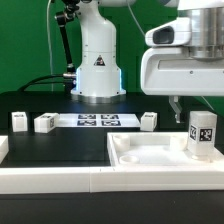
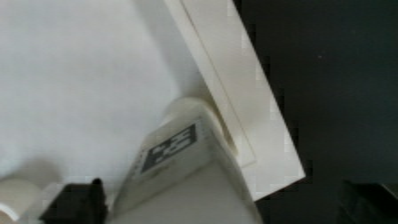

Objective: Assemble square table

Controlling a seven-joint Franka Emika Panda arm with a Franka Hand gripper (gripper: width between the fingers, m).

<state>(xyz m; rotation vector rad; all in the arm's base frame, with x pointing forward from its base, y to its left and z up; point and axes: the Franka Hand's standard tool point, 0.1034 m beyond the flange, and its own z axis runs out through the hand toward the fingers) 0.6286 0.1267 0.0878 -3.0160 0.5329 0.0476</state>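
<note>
Legwork looks about a quarter done. Your end effector hangs with jaws spread wide, gripping nothing. Just beneath it the first leg stands upright in a corner of the tabletop, between the fingers yet clear of them. Whether it is screwed fully home, you cannot tell. Well away from the end effector, on the worktop, the second leg, third leg and fourth leg sit loose, so three fittings remain for you.

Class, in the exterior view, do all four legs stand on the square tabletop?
No: only one leg is on the tabletop; three others sit on the black table.
</note>
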